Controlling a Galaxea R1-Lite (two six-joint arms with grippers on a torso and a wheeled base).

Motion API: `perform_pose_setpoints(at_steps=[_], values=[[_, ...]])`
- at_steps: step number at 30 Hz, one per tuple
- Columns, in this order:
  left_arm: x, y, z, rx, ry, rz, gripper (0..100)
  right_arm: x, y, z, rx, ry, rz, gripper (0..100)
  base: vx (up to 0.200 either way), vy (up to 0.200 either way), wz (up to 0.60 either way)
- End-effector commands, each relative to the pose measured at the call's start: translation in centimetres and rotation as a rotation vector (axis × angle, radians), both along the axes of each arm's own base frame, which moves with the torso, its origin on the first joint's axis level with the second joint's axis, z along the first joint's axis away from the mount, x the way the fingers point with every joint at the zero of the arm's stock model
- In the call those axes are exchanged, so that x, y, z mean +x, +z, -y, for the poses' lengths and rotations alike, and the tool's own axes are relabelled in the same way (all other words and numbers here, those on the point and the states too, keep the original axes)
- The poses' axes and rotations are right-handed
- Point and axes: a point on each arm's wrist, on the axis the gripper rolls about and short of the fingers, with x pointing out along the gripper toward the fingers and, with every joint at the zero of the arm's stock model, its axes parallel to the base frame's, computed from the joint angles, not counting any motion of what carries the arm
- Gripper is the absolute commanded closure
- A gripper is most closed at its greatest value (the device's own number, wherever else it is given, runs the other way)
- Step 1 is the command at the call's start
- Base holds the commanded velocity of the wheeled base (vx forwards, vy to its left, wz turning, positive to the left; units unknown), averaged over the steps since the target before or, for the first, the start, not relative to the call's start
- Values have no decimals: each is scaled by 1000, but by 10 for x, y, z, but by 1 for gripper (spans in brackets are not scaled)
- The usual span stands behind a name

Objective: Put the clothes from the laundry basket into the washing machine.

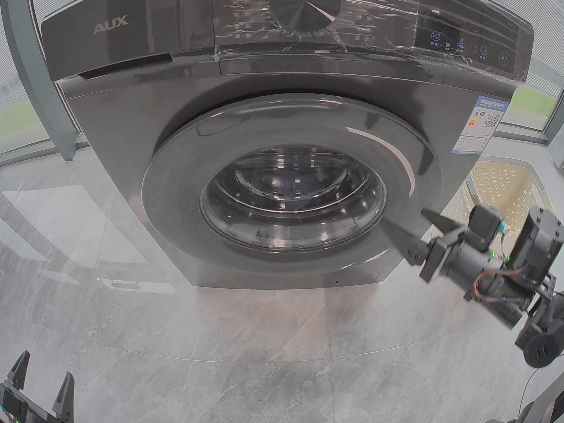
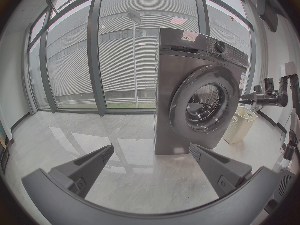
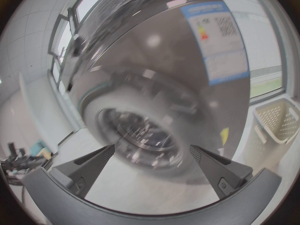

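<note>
Grey tile floor (image 1: pixel 264 348), tall windows (image 2: pixel 72 57), washing machine (image 1: pixel 282 118); left pincer (image 2: pixel 150 145), right pincer (image 3: pixel 151 146) apart.

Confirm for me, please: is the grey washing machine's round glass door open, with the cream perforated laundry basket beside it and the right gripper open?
Not quite: the round glass door of the grey washing machine is shut, as the head view shows. The cream perforated laundry basket does stand beside it, and the right gripper is open.

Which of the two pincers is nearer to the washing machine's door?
The right pincer: it is held up, open, at the right edge of the door. The left pincer is well above the floor, far from the door.
</note>
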Motion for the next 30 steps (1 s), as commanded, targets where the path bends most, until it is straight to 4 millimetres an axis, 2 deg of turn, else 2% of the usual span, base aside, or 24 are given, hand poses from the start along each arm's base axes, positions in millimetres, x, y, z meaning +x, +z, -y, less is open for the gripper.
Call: perform_pose_setpoints(at_steps=[1,2,3,5,6,8,11,12,14,16,23,24,28,30], values=[[1,-4,0,-1,-1,-10,0,-84,-39,14,-109,265,-131,0,0,0,0],[1,-4,0,-3,-1,-10,0,-97,-47,25,-132,282,-168,0,0,0,0],[1,-4,0,-4,-1,-10,0,-99,-45,27,-127,280,-160,0,0,0,0],[1,-4,0,-9,-1,-10,0,-108,-36,38,-87,271,-131,0,0,0,0],[1,-4,0,-16,1,-10,0,-118,-26,50,-38,255,-78,0,0,0,0],[1,-4,0,-21,1,-8,0,-126,-18,66,6,201,-34,0,0,0,0],[1,-4,0,-21,1,-10,0,-135,-19,84,-4,128,-28,0,0,0,0],[1,-4,0,-21,1,-10,0,-135,-19,84,-4,128,-28,0,0,0,0],[1,-4,0,-19,1,-10,0,-149,-20,102,-47,33,33,0,0,0,0],[1,-4,0,-19,1,-10,0,-160,-19,111,-67,-33,79,0,0,0,0],[1,-4,0,-18,1,-10,0,-198,-7,129,-106,-296,149,0,0,0,0],[1,-4,0,-18,1,-10,0,-198,-7,129,-106,-296,149,0,0,0,0],[1,-4,0,-16,1,-10,0,-222,-22,130,-126,-410,123,0,0,0,0],[1,-4,0,-16,1,-8,0,-224,-23,130,-129,-415,125,0,0,0,0]])
